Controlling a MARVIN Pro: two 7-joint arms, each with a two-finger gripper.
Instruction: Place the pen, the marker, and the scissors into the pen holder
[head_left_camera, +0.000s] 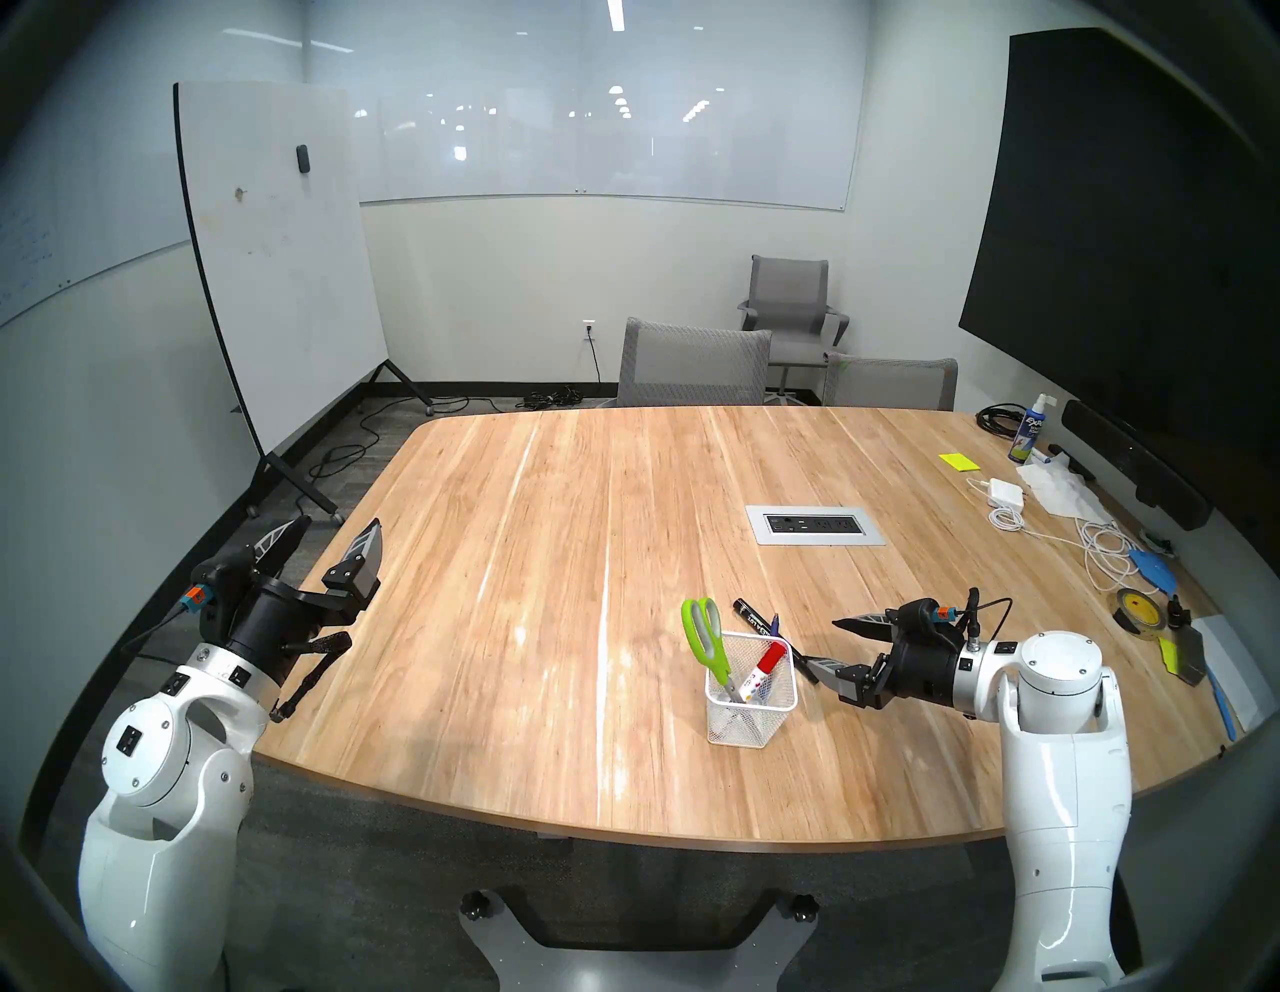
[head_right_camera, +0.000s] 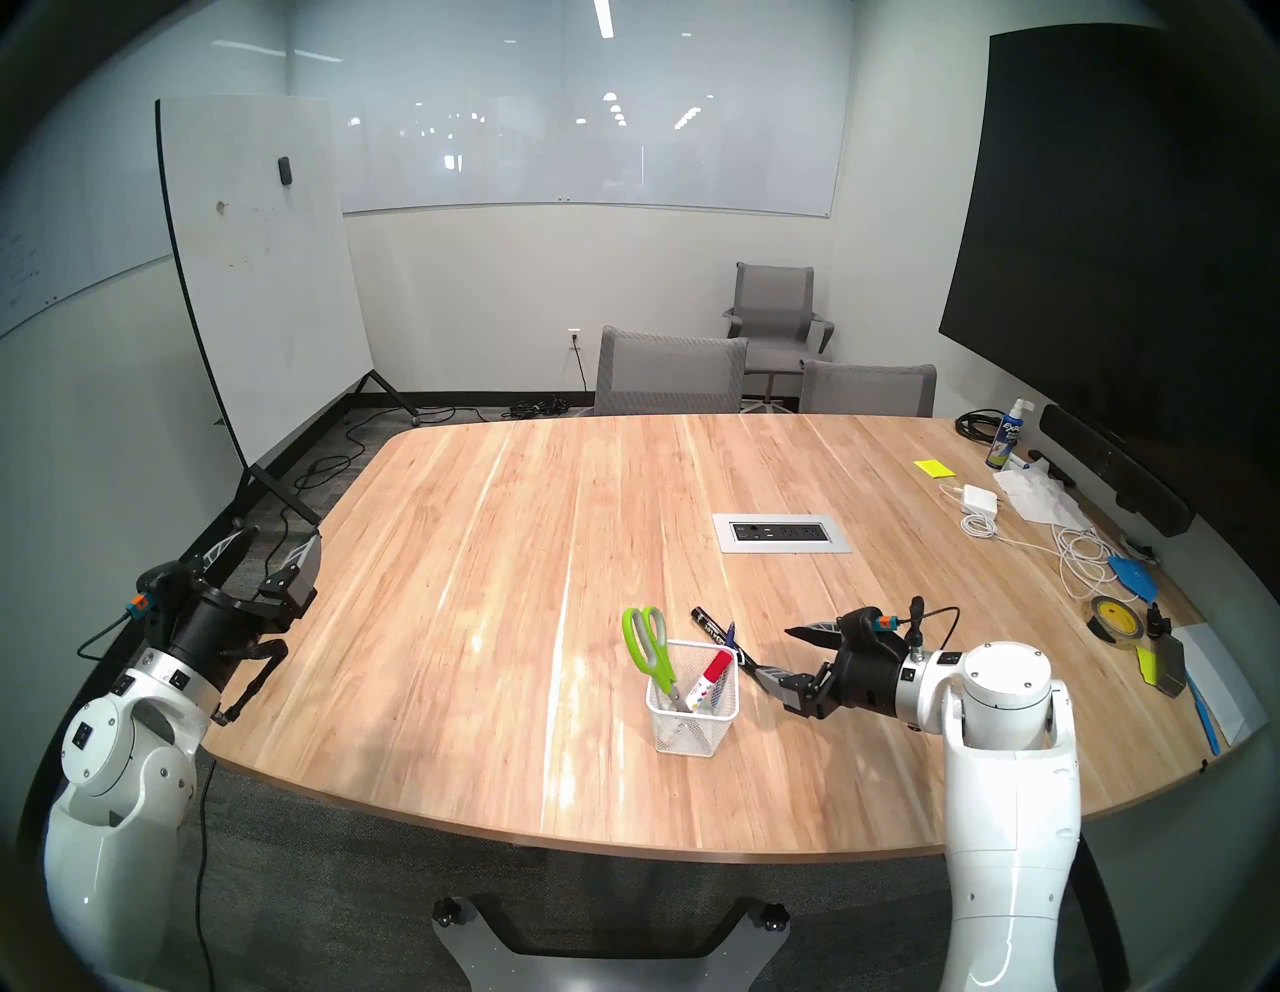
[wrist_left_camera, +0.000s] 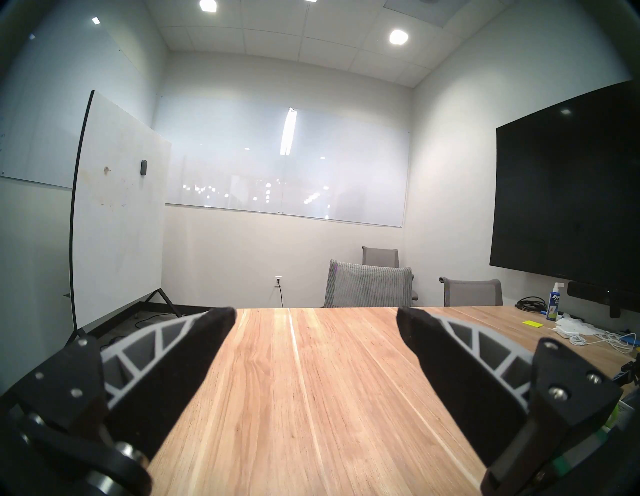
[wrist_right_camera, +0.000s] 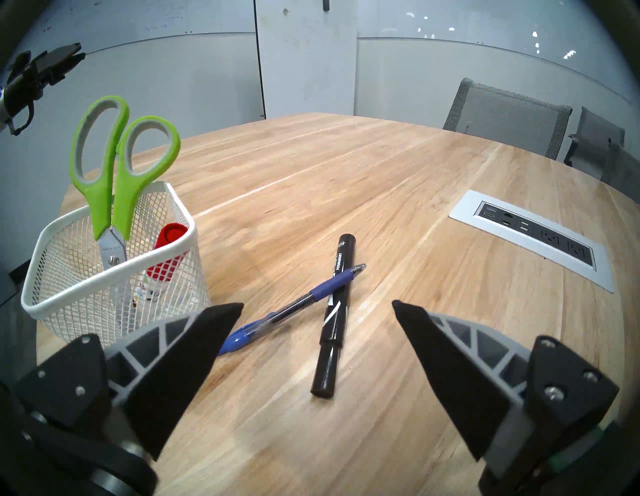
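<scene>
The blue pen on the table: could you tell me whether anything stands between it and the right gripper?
Nothing stands between them: the right gripper is open above bare table just short of the blue pen. The pen lies crossed with the black marker, seemingly on top, and the pen holder is close beside it.

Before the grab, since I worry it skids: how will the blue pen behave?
The pen looks stiff and light. Its round barrel probably rolls if nudged. It lies across the black marker, so lifting it may shift that marker.
</scene>
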